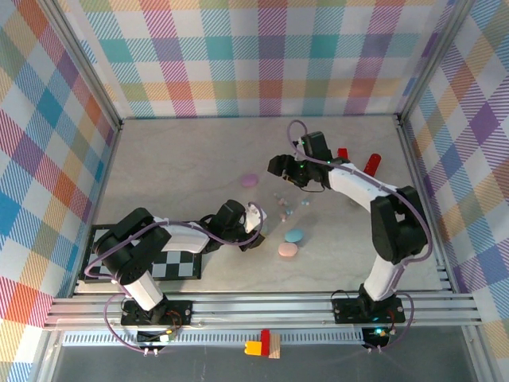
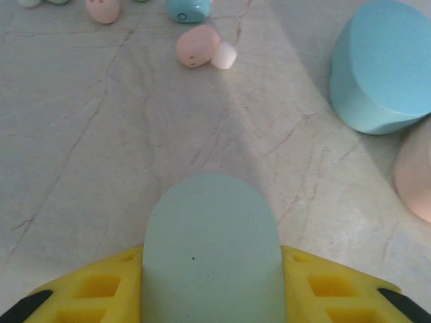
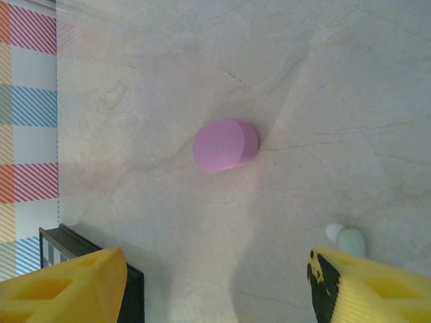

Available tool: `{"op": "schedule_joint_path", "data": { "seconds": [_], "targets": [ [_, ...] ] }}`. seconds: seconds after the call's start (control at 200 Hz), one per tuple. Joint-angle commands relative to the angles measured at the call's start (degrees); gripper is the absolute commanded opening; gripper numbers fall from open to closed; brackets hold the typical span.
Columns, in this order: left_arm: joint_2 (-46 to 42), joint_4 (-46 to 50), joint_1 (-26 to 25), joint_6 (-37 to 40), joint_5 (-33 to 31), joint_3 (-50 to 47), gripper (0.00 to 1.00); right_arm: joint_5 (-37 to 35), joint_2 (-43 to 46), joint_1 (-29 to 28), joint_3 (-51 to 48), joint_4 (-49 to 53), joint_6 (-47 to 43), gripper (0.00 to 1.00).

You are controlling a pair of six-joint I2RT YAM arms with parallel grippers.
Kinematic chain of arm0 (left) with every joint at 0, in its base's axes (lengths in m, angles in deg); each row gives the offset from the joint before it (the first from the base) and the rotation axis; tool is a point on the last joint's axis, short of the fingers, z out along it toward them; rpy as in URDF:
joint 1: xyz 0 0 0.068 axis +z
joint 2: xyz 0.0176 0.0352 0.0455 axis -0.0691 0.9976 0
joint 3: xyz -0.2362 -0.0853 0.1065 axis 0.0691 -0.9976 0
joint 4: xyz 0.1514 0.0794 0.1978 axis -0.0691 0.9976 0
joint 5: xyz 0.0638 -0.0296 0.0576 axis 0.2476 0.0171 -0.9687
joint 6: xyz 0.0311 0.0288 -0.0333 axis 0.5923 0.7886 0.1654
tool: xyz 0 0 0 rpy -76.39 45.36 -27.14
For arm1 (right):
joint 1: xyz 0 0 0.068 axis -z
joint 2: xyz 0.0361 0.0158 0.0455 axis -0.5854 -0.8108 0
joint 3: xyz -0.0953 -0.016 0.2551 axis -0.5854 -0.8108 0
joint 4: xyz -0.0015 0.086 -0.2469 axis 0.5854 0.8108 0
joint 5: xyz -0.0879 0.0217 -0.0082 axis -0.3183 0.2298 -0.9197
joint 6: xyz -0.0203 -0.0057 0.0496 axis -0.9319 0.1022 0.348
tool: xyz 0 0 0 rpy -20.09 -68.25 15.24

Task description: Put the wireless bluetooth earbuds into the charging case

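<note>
A: Above the table [image 1: 175, 159], where are the earbuds [image 1: 286, 207]?
B: Scattered between the left gripper [image 1: 256, 231] and right gripper [image 1: 277, 169].
A: Left wrist?
B: Its fingers [image 2: 101, 289] clamp a mint case [image 2: 210, 249] — pink bud [image 2: 197, 46] ahead.
A: Right wrist?
B: Its fingers [image 3: 67, 282] stand wide apart — mint bud [image 3: 351, 241] beside one.

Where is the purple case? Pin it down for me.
In the top view the purple case lies mid-table, just left of the right gripper and the scattered earbuds, beyond the left gripper.

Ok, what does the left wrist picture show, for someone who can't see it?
A mint rounded plastic case, clamped between the yellow fingers of the left gripper. Ahead on the marble table lie a blue oval case and a pink earbud.
</note>
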Motion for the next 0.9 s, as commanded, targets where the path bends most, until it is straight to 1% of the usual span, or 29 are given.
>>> {"op": "schedule_joint_path", "data": {
  "seconds": [0.0, 0.095, 0.185, 0.285, 0.41, 0.46, 0.565, 0.675, 0.775, 0.85, 0.895],
  "targets": [
    [-2.9, -3.1, 0.5, -0.6, 4.7, -1.8, 0.38, 3.0, 5.1, 1.4, -3.6, 1.9, -0.2, 0.71],
    [-5.2, -5.1, 1.2, -1.1, 6.8, -2.2, 0.38, 4.8, 11.0, 3.5, -10.0, 2.6, 0.6, 0.7],
    [-7.6, -6.6, 1.5, -0.9, 8.1, -2.6, 0.39, 11.4, 16.9, 5.5, -17.1, 1.5, 1.6, 0.7],
    [-9.7, -6.9, 1.5, -0.3, 10.2, -2.0, 0.39, 16.8, 21.8, 5.5, -21.9, 3.2, 1.0, 0.7],
    [-10.5, -7.9, 1.6, 0.2, 13.0, -0.6, 0.4, 26.8, 24.6, 5.4, -27.0, -1.6, 3.4, 0.71],
    [-10.4, -7.3, 1.6, 0.6, 14.6, 0.6, 0.4, 29.6, 24.8, 5.3, -28.2, -3.8, 4.9, 0.71],
    [-10.5, -4.8, 1.5, 1.3, 17.5, 3.7, 0.4, 30.7, 25.6, 4.4, -29.0, -5.3, 6.1, 0.71],
    [-10.8, -3.2, 1.4, 2.2, 18.4, 6.1, 0.4, 30.9, 25.4, 3.8, -29.2, -6.1, 7.7, 0.69],
    [-10.6, -3.1, 1.4, 2.7, 19.0, 7.2, 0.4, 31.8, 24.8, 3.3, -30.2, -9.4, 9.8, 0.67],
    [-10.3, -3.0, 1.4, 2.7, 19.5, 7.8, 0.4, 32.7, 24.2, 3.1, -30.3, -11.0, 11.0, 0.62],
    [-10.2, -3.0, 1.4, 2.6, 19.6, 8.0, 0.4, 33.1, 24.1, 3.0, -30.3, -11.5, 11.6, 0.57]
  ]
}}
